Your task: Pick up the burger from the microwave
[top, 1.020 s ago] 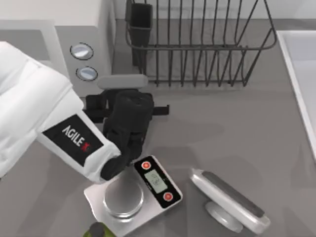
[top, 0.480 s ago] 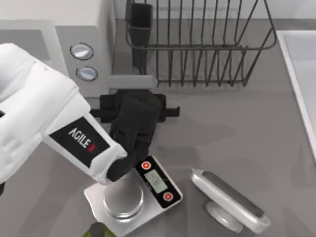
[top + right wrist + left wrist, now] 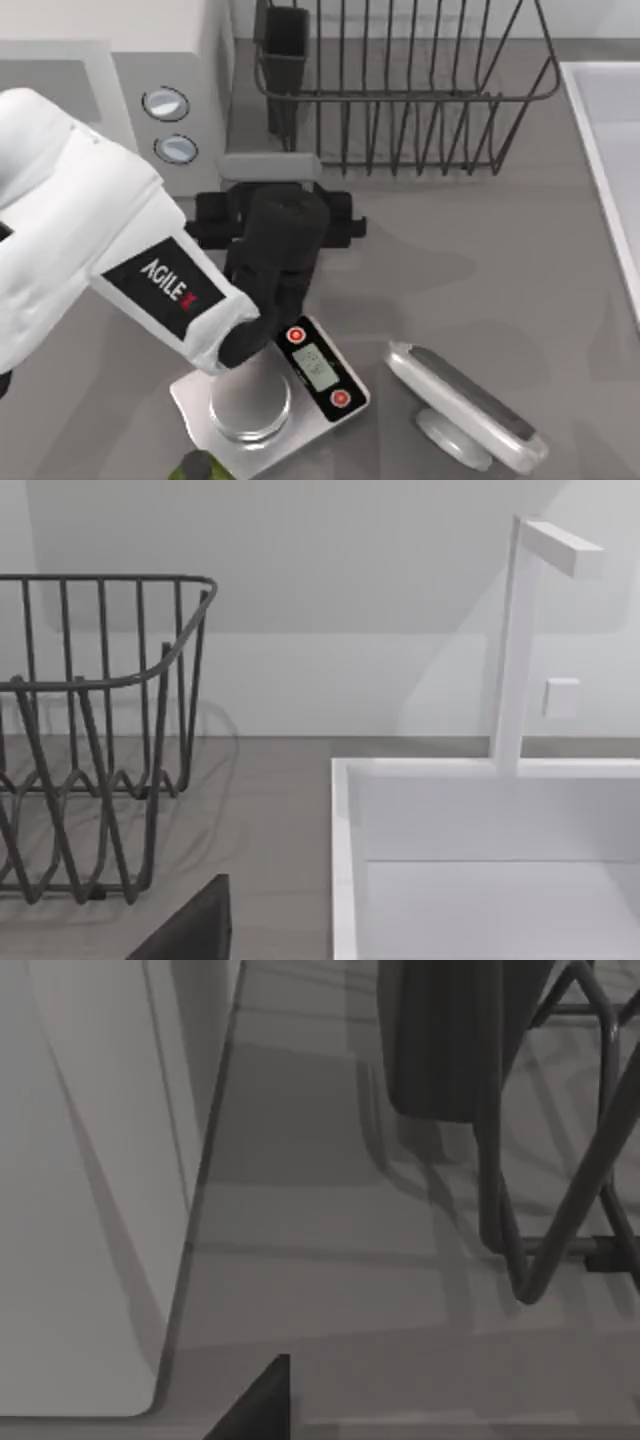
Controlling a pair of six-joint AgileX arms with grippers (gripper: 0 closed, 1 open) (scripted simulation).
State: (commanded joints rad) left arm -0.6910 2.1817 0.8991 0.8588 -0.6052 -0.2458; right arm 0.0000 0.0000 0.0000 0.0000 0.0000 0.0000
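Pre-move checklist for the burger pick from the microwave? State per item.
1. Left gripper near microwave: ok, it sits just off the appliance's front right corner, by the dials.
2. Burger located: cannot tell, the cavity interior is not visible.
3. Left gripper open: cannot tell.
4. Dish rack clear of the arm: ok, apart to the right.
5. Scale untouched: ok, the arm passes above it.
6. Right arm parked: ok, its camera faces the sink.
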